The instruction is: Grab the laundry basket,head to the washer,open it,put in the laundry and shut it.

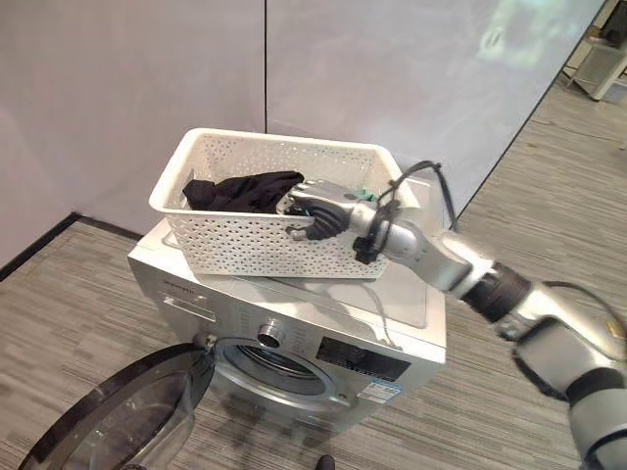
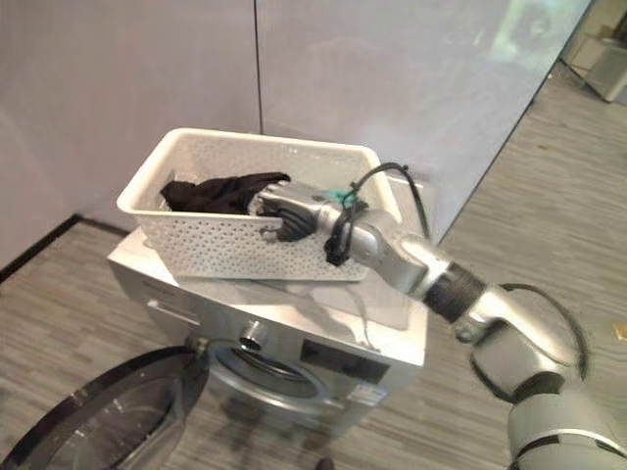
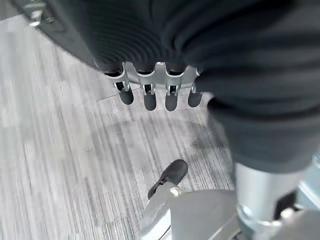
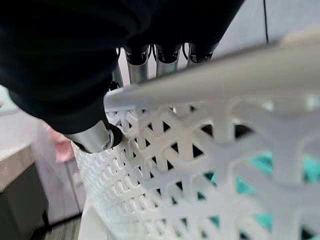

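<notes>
Washer: a silver front-loading washer (image 1: 294,333) stands against a pale grey wall (image 1: 127,88), and serves as the landmark for everything below.
Washer door: the round dark-glass door (image 1: 118,411) hangs swung wide open, down and to the robot's left of the washer's front, leaving the drum opening (image 1: 279,364) exposed.
Laundry basket: a white perforated laundry basket (image 1: 245,240) sits upright on top of the washer, toward its left and rear.
Laundry: a dark garment (image 1: 240,189) lies heaped inside the basket above the washer's top, against the basket's left half; a patch of teal cloth (image 2: 338,194) shows in the basket just behind the right hand.
Right hand: the right hand (image 1: 318,211) reaches over the washer's top from the right, its fingers (image 4: 137,67) dropped inside the basket over the near rim and its thumb (image 4: 97,137) pressed on the outside of the lattice wall, so the hand is clamped on the basket's near wall; the fingers lie close beside the dark garment, though whether they touch it cannot be told.
Left hand: the left hand (image 3: 155,85) shows in its own wrist view above wood-grain floor (image 3: 60,165), fingers straight and spread from the thumb, holding nothing.
Floor: grey wood-grain planks surround the washer's base.
</notes>
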Available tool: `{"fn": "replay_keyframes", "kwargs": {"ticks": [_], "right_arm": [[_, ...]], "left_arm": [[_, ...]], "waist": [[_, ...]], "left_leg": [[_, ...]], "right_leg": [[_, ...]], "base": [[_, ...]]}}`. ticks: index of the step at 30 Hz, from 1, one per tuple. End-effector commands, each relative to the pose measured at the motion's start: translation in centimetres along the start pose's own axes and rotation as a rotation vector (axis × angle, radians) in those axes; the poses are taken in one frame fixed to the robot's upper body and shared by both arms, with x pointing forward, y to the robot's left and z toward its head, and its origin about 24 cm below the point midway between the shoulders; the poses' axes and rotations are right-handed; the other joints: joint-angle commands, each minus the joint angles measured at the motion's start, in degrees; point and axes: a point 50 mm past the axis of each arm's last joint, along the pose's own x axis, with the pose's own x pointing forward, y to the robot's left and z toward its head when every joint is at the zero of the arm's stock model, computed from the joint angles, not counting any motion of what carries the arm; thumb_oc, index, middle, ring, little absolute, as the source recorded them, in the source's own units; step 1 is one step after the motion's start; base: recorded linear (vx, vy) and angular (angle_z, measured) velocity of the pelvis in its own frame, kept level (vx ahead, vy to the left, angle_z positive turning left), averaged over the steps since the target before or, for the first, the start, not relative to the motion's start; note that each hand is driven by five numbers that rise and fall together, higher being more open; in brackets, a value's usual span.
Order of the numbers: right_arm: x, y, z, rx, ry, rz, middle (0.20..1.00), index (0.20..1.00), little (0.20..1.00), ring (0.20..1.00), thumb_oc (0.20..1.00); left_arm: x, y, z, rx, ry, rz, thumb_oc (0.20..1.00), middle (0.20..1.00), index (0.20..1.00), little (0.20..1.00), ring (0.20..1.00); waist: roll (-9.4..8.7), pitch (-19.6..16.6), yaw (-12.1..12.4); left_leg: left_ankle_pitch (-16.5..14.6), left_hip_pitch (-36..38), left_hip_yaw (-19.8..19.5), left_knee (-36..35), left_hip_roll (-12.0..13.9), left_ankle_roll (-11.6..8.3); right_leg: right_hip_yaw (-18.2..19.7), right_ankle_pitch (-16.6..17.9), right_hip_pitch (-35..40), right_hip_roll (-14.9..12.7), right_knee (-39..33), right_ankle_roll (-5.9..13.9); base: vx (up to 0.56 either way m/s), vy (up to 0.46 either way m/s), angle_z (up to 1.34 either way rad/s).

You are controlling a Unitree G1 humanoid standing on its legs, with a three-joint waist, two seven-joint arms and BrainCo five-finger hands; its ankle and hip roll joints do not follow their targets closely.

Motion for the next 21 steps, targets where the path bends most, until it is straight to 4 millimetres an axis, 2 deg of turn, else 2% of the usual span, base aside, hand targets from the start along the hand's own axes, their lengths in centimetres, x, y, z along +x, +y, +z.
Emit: {"fn": "replay_keyframes", "kwargs": {"ticks": [1, 5, 13, 17, 21], "right_arm": [[0.8, -4.4, -2.1, -0.056, 0.163, -0.211, 0.2, 0.2, 0.2, 0.2, 0.2], [2.2, -2.8, -2.1, -0.049, 0.226, -0.193, 0.2, 0.2, 0.2, 0.2, 0.2], [2.9, -0.4, -2.1, 0.019, 0.278, -0.167, 0.2, 0.2, 0.2, 0.2, 0.2], [2.7, -0.3, -1.9, 0.025, 0.274, -0.168, 0.2, 0.2, 0.2, 0.2, 0.2], [2.8, -1.1, -1.2, 0.014, 0.242, -0.19, 0.2, 0.2, 0.2, 0.2, 0.2]], "left_arm": [[0.0, 0.2, -0.8, -0.025, 0.057, 0.001, 1.0, 1.0, 1.0, 1.0, 1.0], [0.0, 0.2, -0.2, -0.027, 0.05, 0.009, 1.0, 1.0, 1.0, 1.0, 1.0], [0.0, 0.0, 0.5, -0.02, 0.041, 0.006, 1.0, 1.0, 1.0, 1.0, 1.0], [0.0, -0.4, 0.2, 0.002, 0.053, -0.007, 1.0, 1.0, 1.0, 1.0, 1.0], [0.0, -0.2, 0.0, 0.006, 0.058, -0.002, 1.0, 1.0, 1.0, 1.0, 1.0]], "waist": [[-4.86, 0.0, 0.4], [-4.68, 0.2, 1.0], [-4.24, 0.3, 1.0], [-4.04, 0.1, 0.9], [-3.95, -0.3, 0.9]], "left_leg": [[1.0, 1.4, 0.2, -2.4, -3.0, 0.96], [0.9, 1.5, -0.1, -2.4, -3.3, 1.25], [1.0, 1.2, -0.6, -2.4, -3.6, 1.5], [0.9, 1.4, -0.3, -2.4, -3.7, 1.59], [0.8, 1.7, 0.0, -2.4, -3.7, 1.64]], "right_leg": [[1.2, 7.4, 7.3, -2.9, -9.4, 5.82], [1.3, 7.4, 7.4, -2.9, -9.3, 5.65], [1.2, 7.5, 7.4, -3.0, -9.2, 5.57], [1.5, 7.6, 7.3, -3.1, -9.2, 5.61], [1.6, 7.7, 7.4, -3.0, -9.2, 5.68]], "base": [[0.0, 0.0, 0.0], [-0.01, 0.004, 0.0], [0.0, 0.003, 0.01], [0.0, 0.0, 0.0], [0.0, 0.0, 0.0]]}}
